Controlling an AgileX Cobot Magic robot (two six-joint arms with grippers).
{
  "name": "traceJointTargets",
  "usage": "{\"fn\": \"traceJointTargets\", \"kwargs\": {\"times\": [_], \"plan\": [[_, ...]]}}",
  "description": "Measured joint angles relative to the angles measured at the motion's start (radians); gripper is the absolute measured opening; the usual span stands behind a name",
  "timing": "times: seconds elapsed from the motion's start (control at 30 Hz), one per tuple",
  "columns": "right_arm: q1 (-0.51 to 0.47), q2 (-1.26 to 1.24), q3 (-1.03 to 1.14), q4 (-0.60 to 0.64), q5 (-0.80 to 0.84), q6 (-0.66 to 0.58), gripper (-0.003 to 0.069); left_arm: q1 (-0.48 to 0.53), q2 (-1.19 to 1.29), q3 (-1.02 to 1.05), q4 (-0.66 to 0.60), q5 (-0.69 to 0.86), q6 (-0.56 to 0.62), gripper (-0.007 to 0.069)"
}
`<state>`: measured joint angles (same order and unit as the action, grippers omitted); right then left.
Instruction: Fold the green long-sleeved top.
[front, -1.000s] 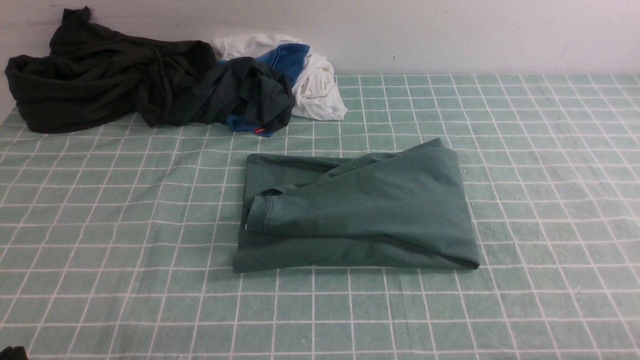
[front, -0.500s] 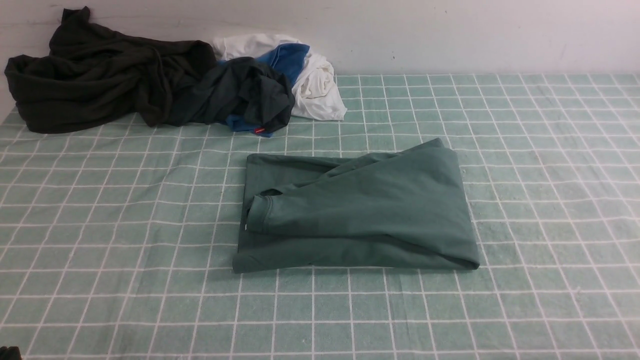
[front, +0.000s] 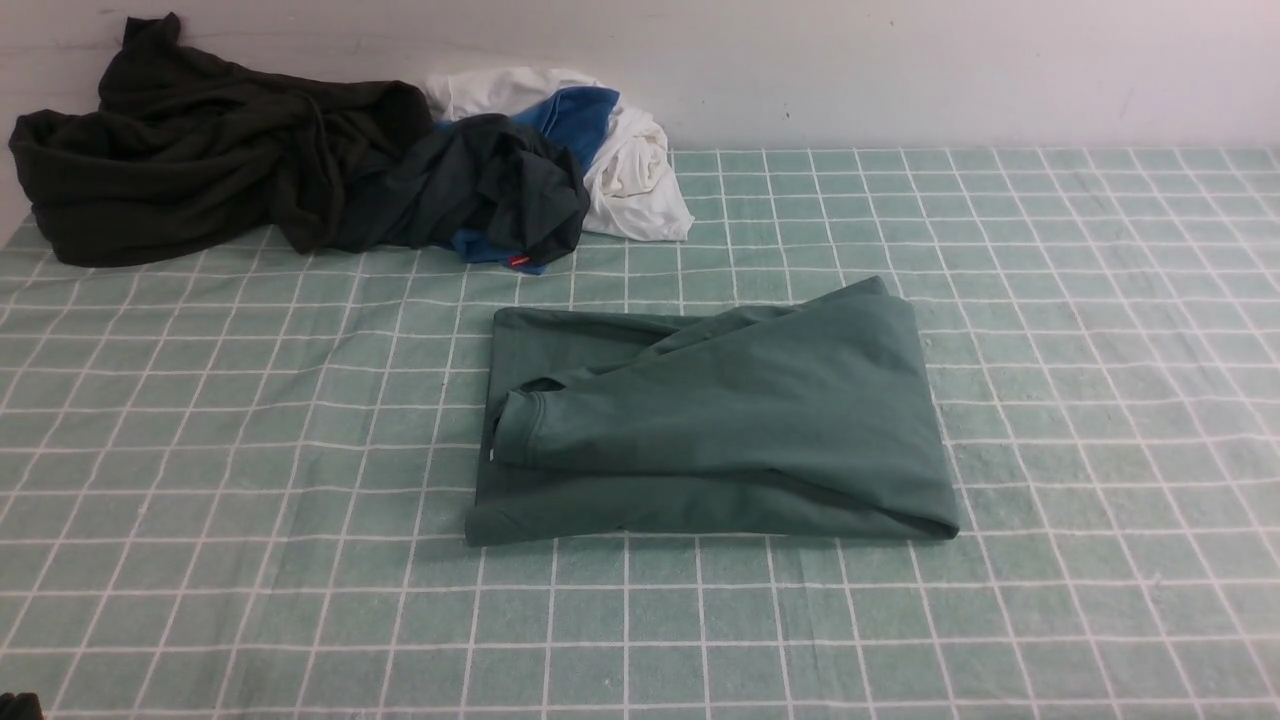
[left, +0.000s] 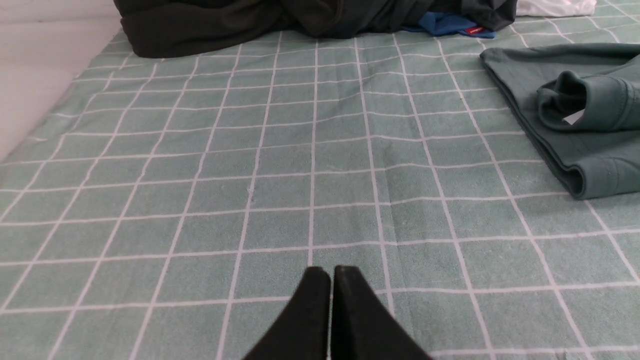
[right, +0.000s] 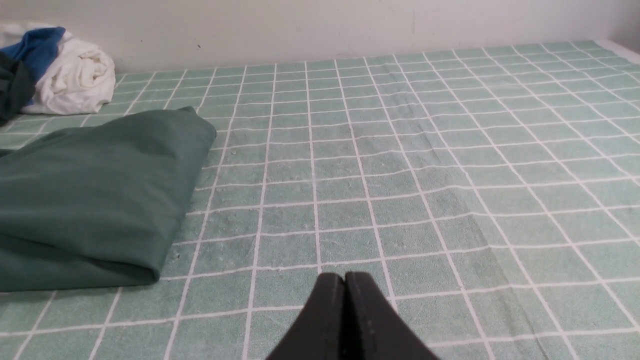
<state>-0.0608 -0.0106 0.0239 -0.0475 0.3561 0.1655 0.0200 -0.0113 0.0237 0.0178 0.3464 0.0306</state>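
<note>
The green long-sleeved top (front: 720, 420) lies folded into a flat packet in the middle of the checked cloth, a cuffed sleeve end on its left side; its logo is hidden. The left wrist view shows its left edge and cuff (left: 580, 115), the right wrist view its right fold (right: 95, 195). My left gripper (left: 332, 272) is shut and empty, low over the cloth, well to the left of the top. My right gripper (right: 345, 277) is shut and empty, to the right of the top. In the front view only a dark tip of the left arm (front: 18, 706) shows at the bottom left corner.
A dark olive-black garment (front: 190, 150) lies crumpled at the back left. Beside it lie a dark teal-grey garment (front: 490, 190) with a red tag (front: 520, 261) and a white and blue bundle (front: 620, 150). The white wall (front: 900, 70) bounds the far side.
The dark tip of the left arm at the front view's bottom left corner has shifted slightly to the left. The top has not moved.
</note>
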Motion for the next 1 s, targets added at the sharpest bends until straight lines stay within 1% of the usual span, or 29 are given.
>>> {"fn": "traceJointTargets", "kwargs": {"times": [0.67,1.0], "plan": [[0.000,0.000,0.000,0.000,0.000,0.000,-0.0014,0.000,0.000,0.000,0.000,0.000,0.000,-0.0003],[0.000,0.000,0.000,0.000,0.000,-0.020,-0.0014,0.000,0.000,0.000,0.000,0.000,0.000,-0.0003]]}}
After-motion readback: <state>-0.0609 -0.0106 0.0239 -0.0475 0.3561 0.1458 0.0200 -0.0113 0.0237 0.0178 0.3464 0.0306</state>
